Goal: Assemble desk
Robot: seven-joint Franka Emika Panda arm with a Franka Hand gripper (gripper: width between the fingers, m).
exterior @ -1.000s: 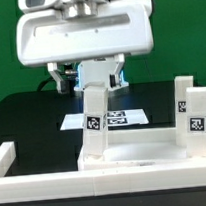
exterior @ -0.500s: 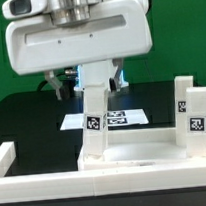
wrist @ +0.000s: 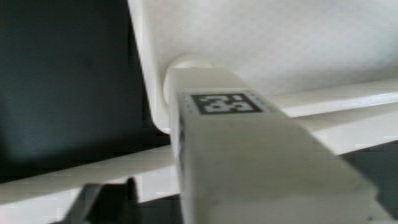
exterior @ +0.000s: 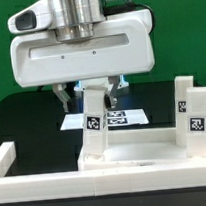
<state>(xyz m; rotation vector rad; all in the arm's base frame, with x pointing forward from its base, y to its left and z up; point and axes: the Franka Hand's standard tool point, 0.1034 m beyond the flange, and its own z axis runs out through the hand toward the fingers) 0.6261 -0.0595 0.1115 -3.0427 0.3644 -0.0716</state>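
The white desk tabletop (exterior: 145,154) lies at the front of the black table. One white leg (exterior: 94,127) with a square tag stands on its corner at the exterior view's left, leaning slightly. Two more tagged legs (exterior: 195,116) stand at the right. My gripper (exterior: 87,93) hangs over the left leg's top, open, one finger (exterior: 62,95) on each side and apart from it. In the wrist view the leg (wrist: 240,150) and its tag fill the picture, with the tabletop (wrist: 187,40) behind and a dark finger (wrist: 111,200) beside it.
The marker board (exterior: 120,118) lies flat on the table behind the tabletop. A low white rail (exterior: 5,155) borders the table at the exterior view's left and front. A green wall stands behind.
My gripper has come down toward the left leg's top, so its fingers now flank the top. The legs and tabletop have not moved.
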